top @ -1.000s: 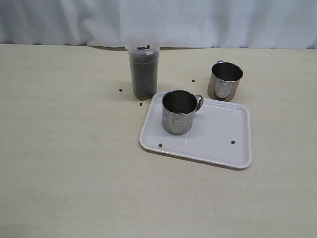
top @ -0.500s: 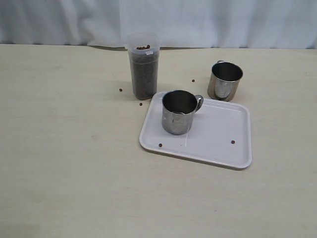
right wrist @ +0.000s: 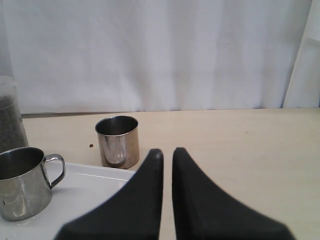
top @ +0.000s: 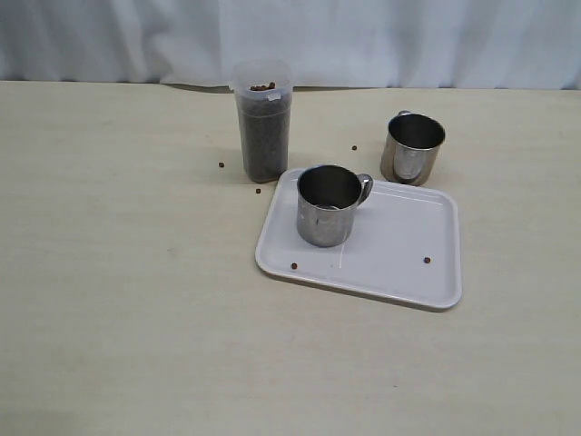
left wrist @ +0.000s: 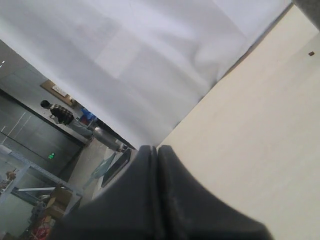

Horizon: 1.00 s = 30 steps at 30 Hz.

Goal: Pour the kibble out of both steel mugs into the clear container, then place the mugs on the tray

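The clear container [top: 262,127] stands upright on the table [top: 109,272], far and left of centre, just beyond the tray's far-left corner. It is packed with kibble [top: 263,150] nearly to the rim, and a few pellets cling higher up against its wall.

To its right and nearer, the left mug [top: 325,211] stands upright on the far-left part of the white tray [top: 399,245], handle pointing right. Its inside shows bare steel and a pale glint low down. The right mug [top: 411,150] stands upright on the table, just past the tray's far edge towards its right end and off the tray. Its inside looks dark, and I cannot tell what lies at the bottom.

Counted: one container, one tray and two steel mugs. There are five loose pellets, three on the table around the container and two on the tray, one by the near-left edge and one towards the right.

Neither arm shows in the exterior view. In the left wrist view the left gripper [left wrist: 156,149] has its fingers pressed together with nothing between them, over bare table. In the right wrist view the right gripper [right wrist: 167,151] is closed to a thin slit and holds nothing, pointing towards the table right of the right mug
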{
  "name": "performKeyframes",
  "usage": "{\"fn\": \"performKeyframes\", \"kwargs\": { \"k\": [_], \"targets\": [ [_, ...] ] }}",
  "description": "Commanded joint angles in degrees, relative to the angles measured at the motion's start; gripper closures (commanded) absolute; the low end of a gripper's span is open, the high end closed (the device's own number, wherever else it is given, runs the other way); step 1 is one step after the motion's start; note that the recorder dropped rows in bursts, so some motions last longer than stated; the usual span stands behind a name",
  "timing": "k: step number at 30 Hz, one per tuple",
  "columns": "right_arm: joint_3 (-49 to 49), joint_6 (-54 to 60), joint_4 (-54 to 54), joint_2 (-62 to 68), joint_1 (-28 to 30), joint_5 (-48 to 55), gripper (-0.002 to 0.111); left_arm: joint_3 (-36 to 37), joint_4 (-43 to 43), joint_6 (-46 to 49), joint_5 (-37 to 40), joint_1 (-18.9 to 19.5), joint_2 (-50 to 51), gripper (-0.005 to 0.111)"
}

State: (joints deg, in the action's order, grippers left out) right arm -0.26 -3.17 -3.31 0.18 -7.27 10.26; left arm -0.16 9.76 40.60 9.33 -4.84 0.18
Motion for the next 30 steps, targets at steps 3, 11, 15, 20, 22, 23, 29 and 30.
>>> {"fn": "performKeyframes", "kwargs": {
  "k": [3, 11, 15, 20, 22, 23, 29, 30],
  "targets": [
    [0.3, -0.1, -0.1, -0.2, -0.2, -0.1, 0.103, 0.2, -3.8, -6.0, 1.1, -0.5, -0.2, 0.107],
    [0.3, -0.1, -0.1, -0.2, -0.2, -0.1, 0.103, 0.2, -20.0, -21.6, -0.4, -0.5, -0.2, 0.107],
    [0.3, -0.1, -0.1, -0.2, -0.2, -0.1, 0.103, 0.2, -20.0, -31.3, -0.4, -0.5, -0.2, 0.107],
    [0.3, -0.1, -0.1, -0.2, -0.2, -0.1, 0.103, 0.2, -20.0, -41.3, -1.5, -0.5, -0.2, 0.107],
    [0.3, -0.1, -0.1, -0.2, -0.2, -0.1, 0.103, 0.2, -20.0, -42.0, -1.5, -0.5, -0.2, 0.107],
    [0.3, -0.1, -0.1, -0.2, -0.2, -0.1, 0.103, 0.2, -19.6, -42.0, -1.5, -0.5, -0.2, 0.107],
    [0.3, -0.1, -0.1, -0.2, -0.2, -0.1, 0.103, 0.2, -13.3, -42.0, -1.5, -0.5, -0.2, 0.107],
    [0.3, -0.1, -0.1, -0.2, -0.2, -0.1, 0.103, 0.2, -13.3, -42.0, -1.5, -0.5, -0.2, 0.107]
  ]
}}
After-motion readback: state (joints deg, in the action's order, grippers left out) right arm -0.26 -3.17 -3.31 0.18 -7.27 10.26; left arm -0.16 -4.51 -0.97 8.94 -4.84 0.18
